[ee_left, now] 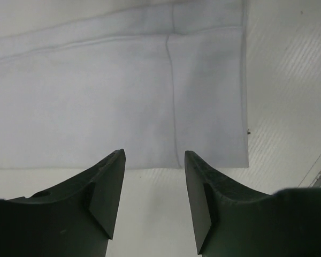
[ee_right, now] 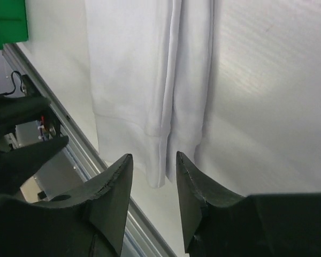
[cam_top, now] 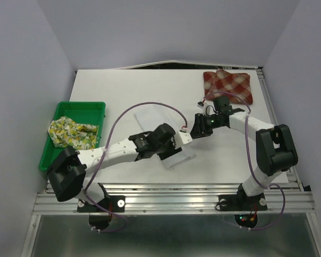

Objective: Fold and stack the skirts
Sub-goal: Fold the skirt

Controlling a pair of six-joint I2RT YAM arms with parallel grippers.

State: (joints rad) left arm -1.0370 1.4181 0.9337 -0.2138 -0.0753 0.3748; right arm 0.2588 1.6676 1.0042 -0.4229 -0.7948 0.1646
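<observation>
The plain white skirt (cam_top: 150,119) lies folded flat in the middle of the table, partly under my left arm. My left gripper (cam_top: 174,145) hovers at its near edge. In the left wrist view the white skirt (ee_left: 117,96) fills the upper half, and the left gripper (ee_left: 155,160) is open over bare table just short of the hem. My right gripper (cam_top: 202,126) is beside it on the right, and in its wrist view it stands open (ee_right: 154,163) above a corner of the white skirt (ee_right: 144,80), holding nothing. The red-and-cream plaid skirt (cam_top: 228,85) lies at the back right. The fruit-print skirt (cam_top: 72,133) is bunched in the tray.
A green plastic tray (cam_top: 81,107) sits at the table's left edge, and its corner (ee_right: 8,21) shows in the right wrist view. The metal rail (ee_right: 85,160) of the near table edge runs close to the skirt's corner. Purple cables loop over both arms.
</observation>
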